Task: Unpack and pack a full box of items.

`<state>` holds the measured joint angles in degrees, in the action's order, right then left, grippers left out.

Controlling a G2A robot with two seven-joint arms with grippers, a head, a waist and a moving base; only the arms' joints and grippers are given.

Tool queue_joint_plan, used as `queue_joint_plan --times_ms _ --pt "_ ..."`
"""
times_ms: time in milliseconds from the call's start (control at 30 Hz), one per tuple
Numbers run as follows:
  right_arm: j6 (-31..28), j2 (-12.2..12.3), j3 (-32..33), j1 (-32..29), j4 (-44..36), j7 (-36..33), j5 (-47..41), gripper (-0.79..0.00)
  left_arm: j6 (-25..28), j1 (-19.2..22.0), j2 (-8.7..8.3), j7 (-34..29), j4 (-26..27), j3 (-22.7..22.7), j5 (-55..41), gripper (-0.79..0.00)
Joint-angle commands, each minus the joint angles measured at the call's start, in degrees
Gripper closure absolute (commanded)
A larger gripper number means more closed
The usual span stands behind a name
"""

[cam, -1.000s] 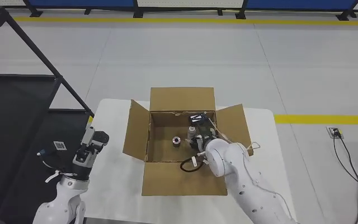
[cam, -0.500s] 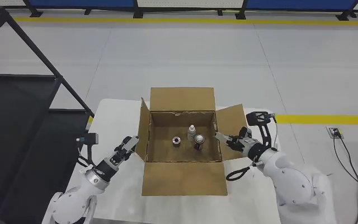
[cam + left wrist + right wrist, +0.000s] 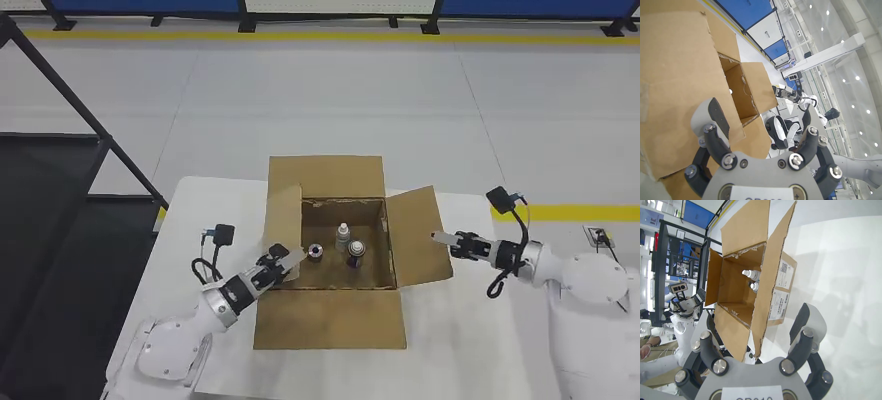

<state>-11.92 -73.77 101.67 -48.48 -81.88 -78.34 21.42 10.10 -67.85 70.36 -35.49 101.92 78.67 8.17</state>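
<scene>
- The box (image 3: 330,320) sat mid-table (image 3: 450,330), mouth up, with 3 items inside: a bottle (image 3: 343,236), a can (image 3: 356,252) and a small round thing (image 3: 316,251).
- The left claw (image 3: 283,256) was spread wide and empty, 1 pad against the outer face of the left flap (image 3: 284,215), which was folded well inward over the left part of the opening.
- The right claw (image 3: 442,239), also wide and empty, sat just off the right flap (image 3: 418,235), which slanted outward.
- The step looked like folding the side flaps shut. It called for a flat push near each free edge, both sides evenly, so the box would not slide.
- The box's long axis probably ran left to right. The bottle and can stood upright, caps up.
</scene>
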Motion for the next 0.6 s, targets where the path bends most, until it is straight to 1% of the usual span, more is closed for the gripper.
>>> queue_joint_plan --times_ms 0,67,133,233,400,467,567 --pt "-1.44 0.28 -0.81 1.40 2.23 -1.57 -1.81 -0.785 -0.48 0.74 0.03 -0.31 -0.80 -0.91 0.53 -0.785" --pt "-2.96 0.57 -1.67 2.49 3.59 -3.69 -4.37 -0.785 -1.07 1.31 0.05 -0.47 -1.59 -1.56 0.70 -0.785" --pt "-4.30 0.86 -2.41 3.69 4.99 -7.25 -8.54 -0.785 -1.41 1.86 0.08 -0.27 -2.33 -2.10 1.07 -0.785" --pt "-4.36 1.24 -4.27 5.39 6.49 -9.66 -13.48 -0.785 -1.46 2.40 0.16 0.68 -3.40 -2.75 0.82 -0.785" --pt "-4.36 2.19 -10.10 6.54 6.59 -9.66 -19.93 -0.785 -1.51 2.93 0.26 1.64 -4.67 -3.63 0.37 -0.785" --pt "-5.33 2.35 -11.64 6.73 6.82 -8.68 -20.05 -0.785 -1.62 3.13 0.29 2.19 -5.20 -3.80 0.19 -0.785" --pt "-6.04 2.03 -15.35 6.62 7.09 -5.44 -19.97 -0.785 -2.03 3.37 0.42 3.21 -5.93 -4.28 -0.70 -0.785"
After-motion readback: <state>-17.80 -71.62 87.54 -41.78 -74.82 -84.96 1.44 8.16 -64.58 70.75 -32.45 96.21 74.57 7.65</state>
